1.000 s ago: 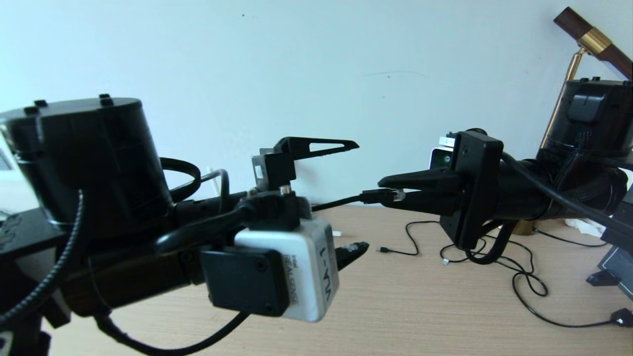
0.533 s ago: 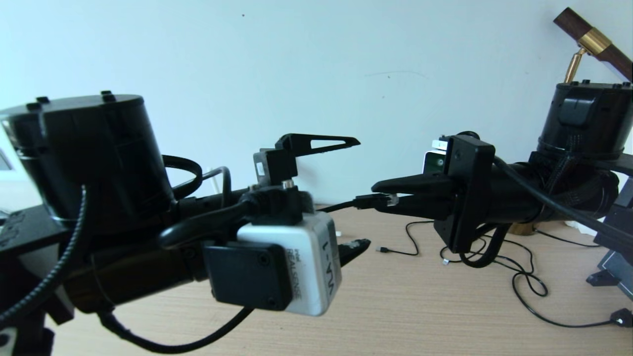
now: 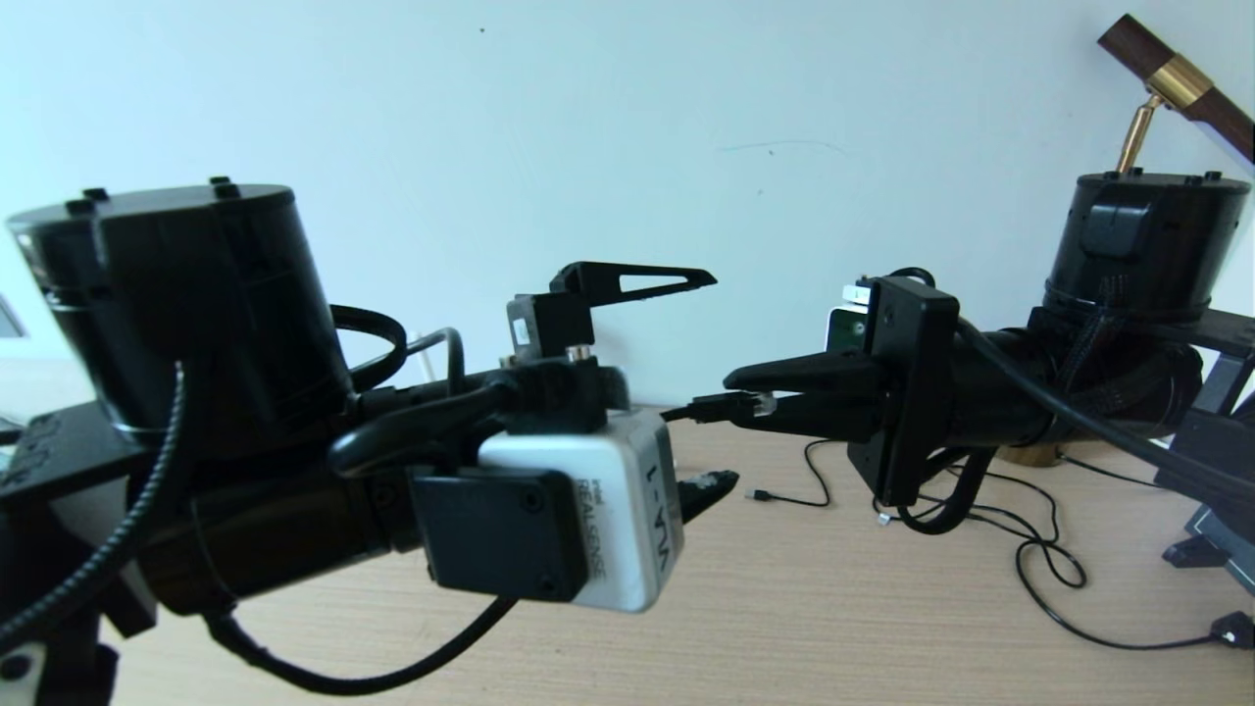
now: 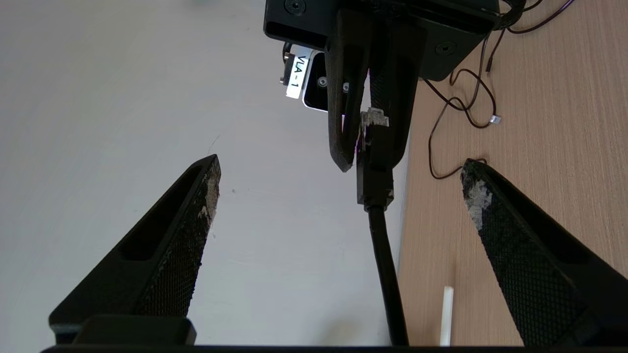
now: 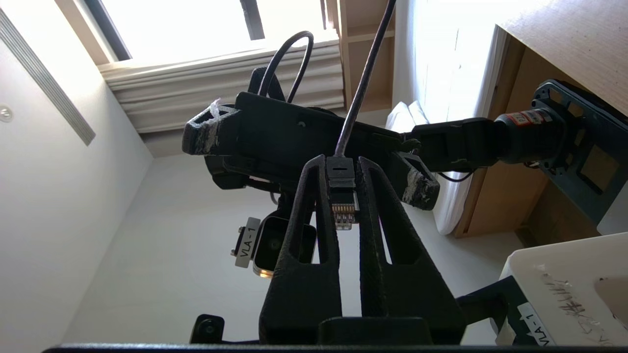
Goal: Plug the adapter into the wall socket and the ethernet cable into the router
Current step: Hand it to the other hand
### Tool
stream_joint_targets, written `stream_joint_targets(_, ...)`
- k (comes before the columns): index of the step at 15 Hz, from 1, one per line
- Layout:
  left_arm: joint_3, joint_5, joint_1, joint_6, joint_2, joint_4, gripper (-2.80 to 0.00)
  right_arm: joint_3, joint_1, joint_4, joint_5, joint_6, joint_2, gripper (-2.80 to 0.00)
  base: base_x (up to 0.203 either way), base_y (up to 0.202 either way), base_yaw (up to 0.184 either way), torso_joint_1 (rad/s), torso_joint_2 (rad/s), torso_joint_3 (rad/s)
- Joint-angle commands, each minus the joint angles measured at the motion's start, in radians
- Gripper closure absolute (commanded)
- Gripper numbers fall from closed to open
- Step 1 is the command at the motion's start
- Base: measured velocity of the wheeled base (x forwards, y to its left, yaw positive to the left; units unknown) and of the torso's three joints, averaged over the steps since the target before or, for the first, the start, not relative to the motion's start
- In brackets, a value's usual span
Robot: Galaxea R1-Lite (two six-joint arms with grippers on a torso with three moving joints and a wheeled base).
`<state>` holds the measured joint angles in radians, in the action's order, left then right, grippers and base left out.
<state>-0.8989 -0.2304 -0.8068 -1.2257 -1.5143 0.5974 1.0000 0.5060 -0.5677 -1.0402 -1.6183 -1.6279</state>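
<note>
My right gripper (image 3: 750,390) clamped on the ethernet cable (image 5: 342,189) by its clear plug, raised above the desk (image 3: 833,608), my left gripper (image 4: 338,189) spread wide facing it, holding nothing

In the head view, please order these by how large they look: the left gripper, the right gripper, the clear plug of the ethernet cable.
1. Left gripper, open, though nearer the camera, so unsure.
2. Right gripper, shut on the plug.
3. Ethernet cable plug, plainly smallest.

The setting was a bedroom or hotel-like room: wooden desk (image 3: 833,608) against a plain wall (image 3: 588,127), curtained window (image 5: 206,44), bed linen (image 5: 417,122), brass lamp (image 3: 1142,127).
</note>
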Motion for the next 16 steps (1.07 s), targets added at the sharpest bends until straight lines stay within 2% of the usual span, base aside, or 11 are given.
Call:
stream_joint_targets(1, 0.003, -0.001, 0.0, -0.006, -0.006, 0.013, -2.8, -0.001, 0.0, -0.005, -0.006, -0.009, -0.001, 0.0, 0.0, 0.0, 0.0, 0.0, 0.0, 0.0)
stream_joint_targets(2, 0.005, -0.001, 0.0, -0.006, -0.006, 0.013, 0.0, -0.003, 0.0, -0.003, -0.006, -0.009, 0.0, 0.0, 0.0, 0.0, 0.0, 0.0, 0.0, 0.0)
stream_joint_targets(5, 0.014, -0.001, 0.008, 0.015, 0.0, 0.015, 0.0, -0.005, -0.001, -0.003, -0.006, -0.009, 0.009, 0.0, 0.0, 0.0, 0.0, 0.0, 0.0, 0.0)
stream_joint_targets(16, 0.029, -0.001, 0.015, 0.012, -0.004, 0.015, 0.0, -0.009, 0.0, 0.0, -0.007, -0.011, 0.024, 0.0, 0.0, 0.0, 0.0, 0.0, 0.0, 0.0)
